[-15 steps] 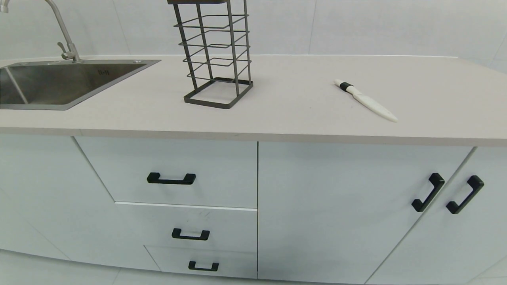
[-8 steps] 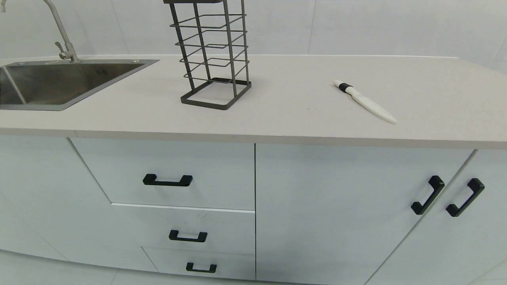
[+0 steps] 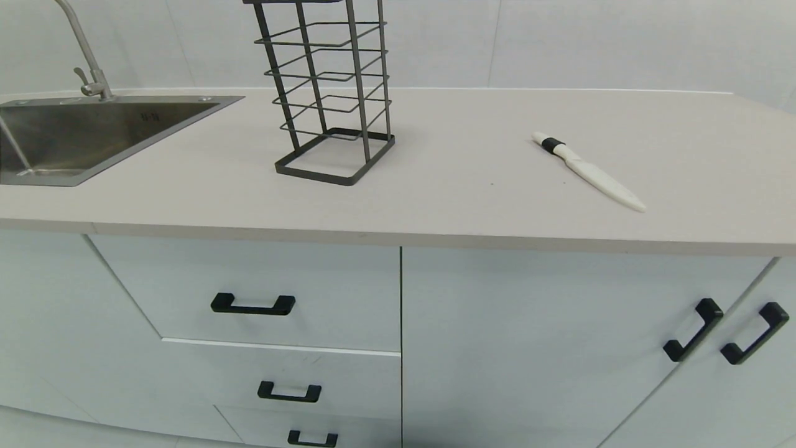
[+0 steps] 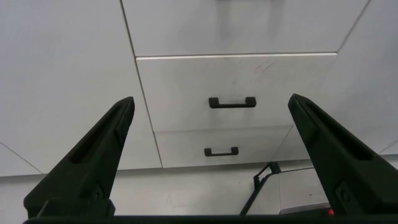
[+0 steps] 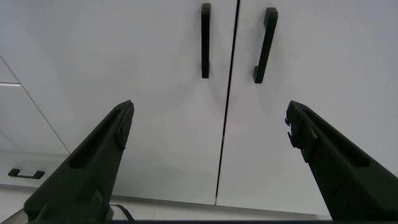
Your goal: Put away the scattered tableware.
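Note:
A white knife with a black band on its handle (image 3: 586,172) lies flat on the right part of the light countertop (image 3: 472,205). A black wire rack (image 3: 329,93) stands upright near the middle of the counter, with nothing in it. My left gripper (image 4: 211,109) hangs low in front of the drawer fronts, fingers spread wide and nothing between them. My right gripper (image 5: 210,115) is likewise open and faces the cabinet doors below the counter.
A steel sink (image 3: 81,134) with a tap (image 3: 84,53) is set into the counter's left end. Below are drawers with black handles (image 3: 252,305) and cabinet doors with black handles (image 3: 693,330).
The whole head view has shifted: rack, knife and cabinets sit lower and slightly larger in the picture, so the camera has moved. The objects lie as before.

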You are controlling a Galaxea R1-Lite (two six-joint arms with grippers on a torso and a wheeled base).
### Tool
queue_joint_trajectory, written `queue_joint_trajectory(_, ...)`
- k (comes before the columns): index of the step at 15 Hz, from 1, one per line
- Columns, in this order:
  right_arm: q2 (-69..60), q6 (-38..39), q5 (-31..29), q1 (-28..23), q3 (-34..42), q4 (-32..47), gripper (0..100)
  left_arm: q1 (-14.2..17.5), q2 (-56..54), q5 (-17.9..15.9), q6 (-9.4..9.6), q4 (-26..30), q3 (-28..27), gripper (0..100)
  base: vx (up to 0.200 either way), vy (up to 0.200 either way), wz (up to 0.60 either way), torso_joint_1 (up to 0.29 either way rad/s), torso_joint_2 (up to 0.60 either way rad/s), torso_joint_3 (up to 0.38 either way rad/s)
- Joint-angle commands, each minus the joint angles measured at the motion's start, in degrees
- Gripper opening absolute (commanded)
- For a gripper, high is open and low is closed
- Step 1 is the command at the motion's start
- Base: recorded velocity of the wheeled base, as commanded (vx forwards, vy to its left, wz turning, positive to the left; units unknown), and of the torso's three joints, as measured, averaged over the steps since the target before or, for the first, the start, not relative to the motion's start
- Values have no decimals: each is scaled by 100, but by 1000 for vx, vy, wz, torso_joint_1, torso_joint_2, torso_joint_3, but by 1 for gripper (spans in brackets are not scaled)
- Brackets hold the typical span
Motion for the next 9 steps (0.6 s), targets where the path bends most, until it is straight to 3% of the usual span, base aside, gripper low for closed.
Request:
queue_joint_trajectory(1, 5, -4, 2, -1, 0, -2, 100, 3, 24, 0, 1, -6, 0, 100, 0, 0, 0, 0, 0, 0)
queue_joint_trajectory(4, 5, -4, 2, 7, 0, -2, 100, 3, 24, 0, 1, -6, 0, 100, 0, 0, 0, 32, -12, -11)
queue_joint_trajectory(6, 5, -4, 2, 7, 0, -2, 100, 3, 24, 0, -8, -6, 0, 100, 0, 0, 0, 198, -146, -85)
queue_joint_trajectory(9, 5, 5, 2, 7, 0, -2, 100, 3, 24, 0, -8, -6, 0, 100, 0, 0, 0, 237, -557, -227)
